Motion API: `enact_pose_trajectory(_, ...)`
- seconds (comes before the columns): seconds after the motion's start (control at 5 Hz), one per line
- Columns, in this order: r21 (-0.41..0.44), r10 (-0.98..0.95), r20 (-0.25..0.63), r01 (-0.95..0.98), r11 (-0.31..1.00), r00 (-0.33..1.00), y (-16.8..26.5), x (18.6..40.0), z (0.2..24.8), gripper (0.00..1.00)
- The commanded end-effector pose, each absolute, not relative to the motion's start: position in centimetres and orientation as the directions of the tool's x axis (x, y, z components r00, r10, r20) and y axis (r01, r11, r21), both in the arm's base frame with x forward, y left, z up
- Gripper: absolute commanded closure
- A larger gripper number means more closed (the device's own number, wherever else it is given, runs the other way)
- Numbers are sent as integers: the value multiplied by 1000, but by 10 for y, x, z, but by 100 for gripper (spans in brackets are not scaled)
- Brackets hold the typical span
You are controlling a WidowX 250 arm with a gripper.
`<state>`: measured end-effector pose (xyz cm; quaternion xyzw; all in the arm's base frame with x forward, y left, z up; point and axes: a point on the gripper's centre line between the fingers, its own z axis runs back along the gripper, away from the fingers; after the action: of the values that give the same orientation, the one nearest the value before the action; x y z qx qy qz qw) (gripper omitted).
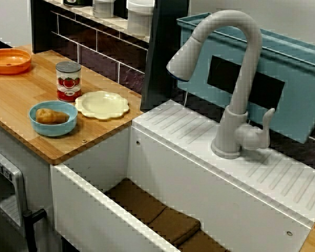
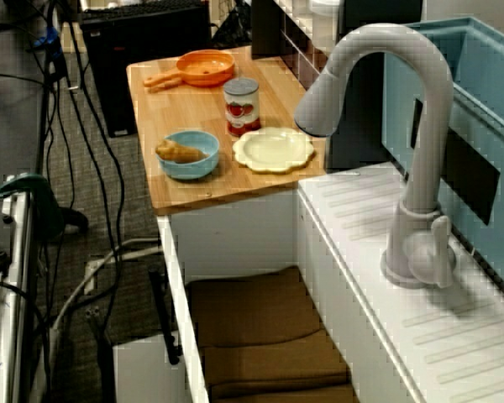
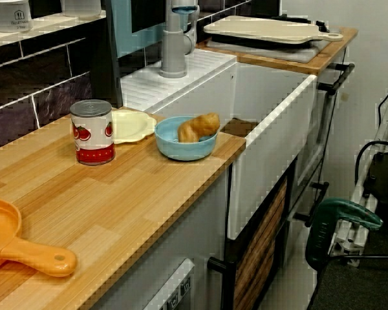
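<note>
No gripper is seen in any of the three views, so the state of its jaws cannot be told. A blue bowl (image 1: 53, 129) is set on the wooden counter (image 1: 21, 100), and a piece of bread (image 1: 50, 116), perhaps a pastry, is laid inside it against the wall. On the bowl's wall side a tomato can (image 1: 69, 81) stands upright. A bare yellow plate (image 1: 102, 104) lies just beside the bowl, and an orange pan (image 1: 9, 61) is kept well apart from it. The bowl is probably placed near the sink (image 1: 168, 168) for easy reach. Brown pads (image 2: 252, 327) in the sink are shown plainly from above. A cutting board (image 3: 265, 29), far beyond the bowl, is shown only along the counter.
</note>
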<state>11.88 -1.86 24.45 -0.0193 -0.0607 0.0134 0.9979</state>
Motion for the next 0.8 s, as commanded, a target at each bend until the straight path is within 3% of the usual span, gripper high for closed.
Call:
enact_pose_trajectory(0.0, -40, 29, 121, -24, 999, 992, -19, 119, 244, 0)
enact_pose_trajectory(0.4, 12, 29, 240, -33, 999, 970, 34, 122, 228, 0)
enact_pose_trajectory(0.6, 76, -8, 237, -11, 997, 971, 61, 123, 207, 0)
